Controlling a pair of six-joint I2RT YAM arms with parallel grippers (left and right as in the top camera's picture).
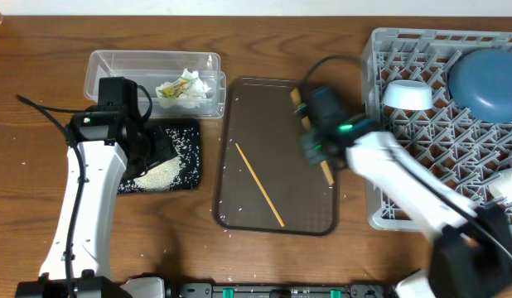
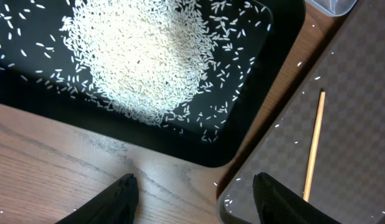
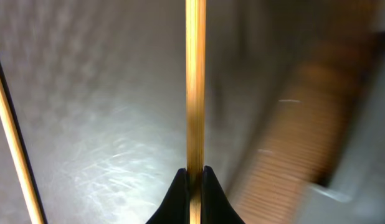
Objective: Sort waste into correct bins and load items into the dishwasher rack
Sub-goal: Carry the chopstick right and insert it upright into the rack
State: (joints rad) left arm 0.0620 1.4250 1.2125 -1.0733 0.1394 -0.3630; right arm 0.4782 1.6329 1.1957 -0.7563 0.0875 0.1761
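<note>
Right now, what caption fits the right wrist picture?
Right jaws shut on a wooden chopstick over the brown tray.

Two chopsticks (image 1: 258, 183), two bins (image 1: 140, 66), one plate (image 1: 486, 83), one bowl (image 1: 408, 96) (one rack (image 1: 442, 145))

I see the tub (image 1: 107, 62) behind the rice tray (image 1: 188, 153) at left, a chopstick (image 1: 258, 184) on the middle serving tray (image 1: 297, 190), bowl (image 1: 408, 95) and plate (image 1: 486, 83) in the rack (image 1: 405, 199) at right.

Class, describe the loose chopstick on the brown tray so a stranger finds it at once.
Start at the brown tray, just left of the grey rack. The loose chopstick lies slanted across its left half, untouched, whereas the other chopstick sits at the right edge, pinched by the right gripper.
</note>
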